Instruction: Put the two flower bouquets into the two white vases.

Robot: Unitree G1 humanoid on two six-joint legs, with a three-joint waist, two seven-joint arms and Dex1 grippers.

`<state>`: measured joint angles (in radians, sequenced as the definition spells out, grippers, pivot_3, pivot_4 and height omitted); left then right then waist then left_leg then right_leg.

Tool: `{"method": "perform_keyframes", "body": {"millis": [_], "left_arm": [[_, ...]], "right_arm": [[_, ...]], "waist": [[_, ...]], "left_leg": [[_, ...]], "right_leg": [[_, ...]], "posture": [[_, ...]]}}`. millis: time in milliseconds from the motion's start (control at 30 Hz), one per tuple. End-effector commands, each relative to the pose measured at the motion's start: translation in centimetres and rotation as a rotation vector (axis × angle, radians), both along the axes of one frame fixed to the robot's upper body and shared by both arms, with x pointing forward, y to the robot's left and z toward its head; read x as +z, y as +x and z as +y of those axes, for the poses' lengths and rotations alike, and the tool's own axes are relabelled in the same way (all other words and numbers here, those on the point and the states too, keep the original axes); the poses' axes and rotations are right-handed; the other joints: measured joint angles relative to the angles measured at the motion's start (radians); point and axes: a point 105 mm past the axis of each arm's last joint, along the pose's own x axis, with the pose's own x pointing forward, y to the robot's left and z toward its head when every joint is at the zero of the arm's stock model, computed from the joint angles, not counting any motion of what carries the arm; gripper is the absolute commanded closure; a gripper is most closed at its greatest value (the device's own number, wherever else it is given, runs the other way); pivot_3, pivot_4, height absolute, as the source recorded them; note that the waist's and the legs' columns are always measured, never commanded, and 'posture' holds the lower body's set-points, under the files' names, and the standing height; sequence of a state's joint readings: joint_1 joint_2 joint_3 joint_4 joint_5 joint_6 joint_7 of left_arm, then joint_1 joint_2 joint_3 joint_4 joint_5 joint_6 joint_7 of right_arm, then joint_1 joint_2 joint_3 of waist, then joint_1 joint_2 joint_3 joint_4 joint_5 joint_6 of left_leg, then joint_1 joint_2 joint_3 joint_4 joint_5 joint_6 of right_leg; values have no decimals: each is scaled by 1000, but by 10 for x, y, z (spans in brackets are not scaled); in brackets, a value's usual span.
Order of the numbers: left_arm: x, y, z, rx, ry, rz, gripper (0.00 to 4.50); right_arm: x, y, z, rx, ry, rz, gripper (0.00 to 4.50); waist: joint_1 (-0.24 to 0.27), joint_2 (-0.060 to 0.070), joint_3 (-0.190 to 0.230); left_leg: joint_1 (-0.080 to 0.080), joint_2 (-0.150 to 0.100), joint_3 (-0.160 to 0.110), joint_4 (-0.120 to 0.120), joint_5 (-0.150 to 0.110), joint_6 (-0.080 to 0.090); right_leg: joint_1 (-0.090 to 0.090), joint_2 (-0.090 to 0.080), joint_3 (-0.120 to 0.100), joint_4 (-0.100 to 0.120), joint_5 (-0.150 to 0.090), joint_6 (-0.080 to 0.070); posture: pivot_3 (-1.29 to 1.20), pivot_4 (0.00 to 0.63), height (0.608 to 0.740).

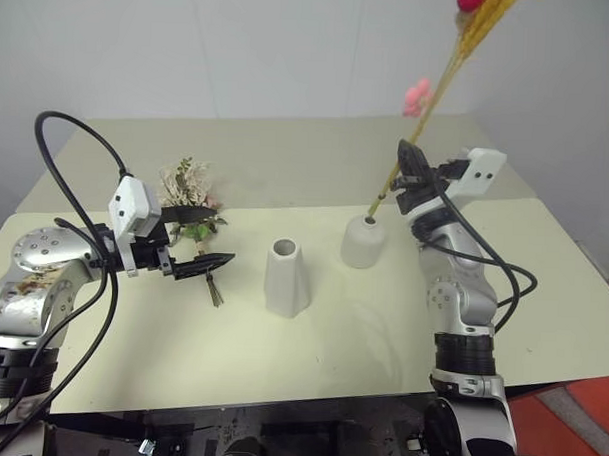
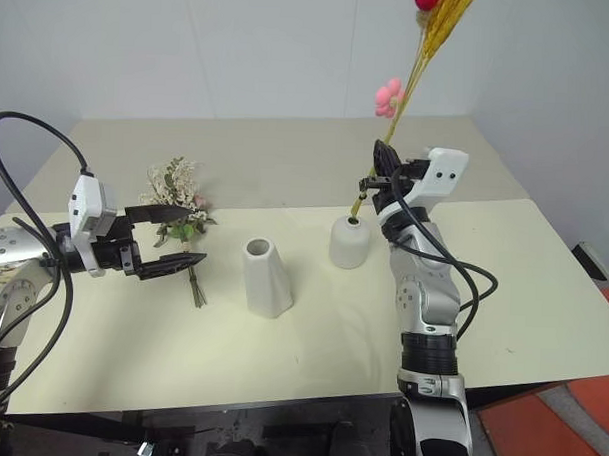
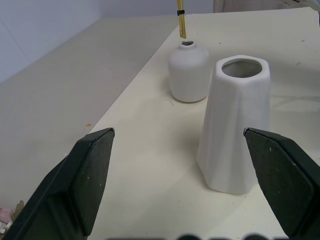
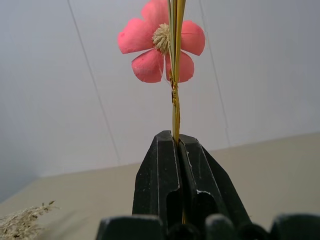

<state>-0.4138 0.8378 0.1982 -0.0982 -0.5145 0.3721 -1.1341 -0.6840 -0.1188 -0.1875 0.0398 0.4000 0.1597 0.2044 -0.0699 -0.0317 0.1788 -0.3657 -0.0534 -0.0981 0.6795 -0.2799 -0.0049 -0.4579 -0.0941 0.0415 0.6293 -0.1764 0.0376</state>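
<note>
Right gripper (image 1: 407, 180): its fingers are clenched on the thin stem of the yellow-orange plume (image 1: 461, 55), right of centre in the left eye view, just above the rounded vase (image 1: 364, 240).
Plume position: the stem's lower end sits at the rounded vase's narrow mouth; the left wrist view shows the tip just over the opening, and whether it has entered cannot be told.
Plume lean: it tilts toward the upper right of the frame, its pink bloom (image 4: 161, 46) and red bloom well above the grip.
Left gripper (image 2: 169, 238): its fingers are spread wide and grasp nothing, at the left of the frame, just over the cream-white bunch (image 2: 176, 191) lying on the surface (image 1: 331, 339).
Tall vase (image 1: 286, 277): empty, upright at centre, between the bunch and the rounded vase.
Risk, missed mouth: the opening is narrow, so a small sideways slip of the tip would likely leave the stem on the rim or down the outside.
Risk, tipping: the rounded vase looks light, and a slanted push from the stem could shove or topple it.
Risk, early release: the plume seems top-heavy, so letting go before the stem is deep could let it fall out.
Risk, left side: the bunch is bushy with thin stems; a grip on the sprigs may crush them or slide off.
</note>
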Motion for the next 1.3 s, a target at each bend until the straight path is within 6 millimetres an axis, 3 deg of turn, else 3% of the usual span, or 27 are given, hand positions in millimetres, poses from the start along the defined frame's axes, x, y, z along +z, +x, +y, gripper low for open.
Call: {"method": "perform_keyframes", "body": {"millis": [33, 1300], "left_arm": [[10, -2, 0, -10, 2, -49, 0], [10, -1, 0, -10, 9, -57, 0]], "right_arm": [[17, -10, 1, 17, 9, -67, 4482], [-10, -5, 4, 3, -51, -14, 4482]], "waist": [[0, 0, 0], [0, 0, 0]], "left_leg": [[0, 0, 0, 0, 0, 0], [0, 0, 0, 0, 0, 0]], "right_leg": [[0, 0, 0, 0, 0, 0], [0, 0, 0, 0, 0, 0]], "posture": [[0, 150, 740], [0, 150, 740]]}}
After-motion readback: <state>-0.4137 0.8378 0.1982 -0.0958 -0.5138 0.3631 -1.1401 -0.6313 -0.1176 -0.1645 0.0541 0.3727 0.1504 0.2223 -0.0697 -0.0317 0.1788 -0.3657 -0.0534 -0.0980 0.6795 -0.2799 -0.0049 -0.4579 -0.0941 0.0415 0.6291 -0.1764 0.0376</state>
